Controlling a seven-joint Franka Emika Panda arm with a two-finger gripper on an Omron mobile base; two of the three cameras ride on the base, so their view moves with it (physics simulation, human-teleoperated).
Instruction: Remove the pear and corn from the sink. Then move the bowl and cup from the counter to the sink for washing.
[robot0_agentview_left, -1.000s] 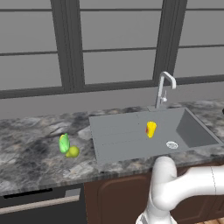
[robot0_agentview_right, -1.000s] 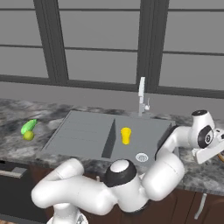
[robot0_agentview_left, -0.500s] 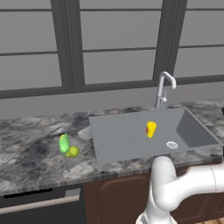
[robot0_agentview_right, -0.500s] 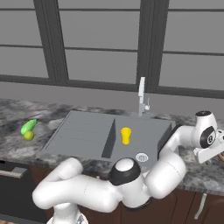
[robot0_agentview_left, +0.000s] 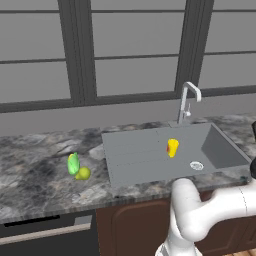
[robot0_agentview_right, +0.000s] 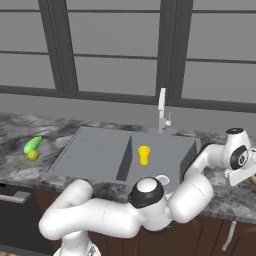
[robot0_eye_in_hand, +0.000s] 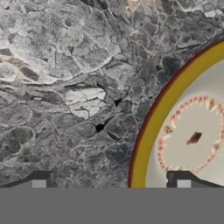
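Slightly the claw (robot0_eye_in_hand: 111, 186) has moved right over the bowl (robot0_eye_in_hand: 188, 131), fingers apart, straddling its rim at lower right.

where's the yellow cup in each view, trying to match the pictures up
Left base view: the cup stands in the sink, right of centre, left of the drain.
Right base view: the cup is mid-picture in the basin, just right of the divider.
Hand view: marbled counter and a bowl rim, no cup.
Shared landmark: the faucet behind the cup.

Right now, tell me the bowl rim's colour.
The bowl has a yellow-tan rim, clearest in the hand view.
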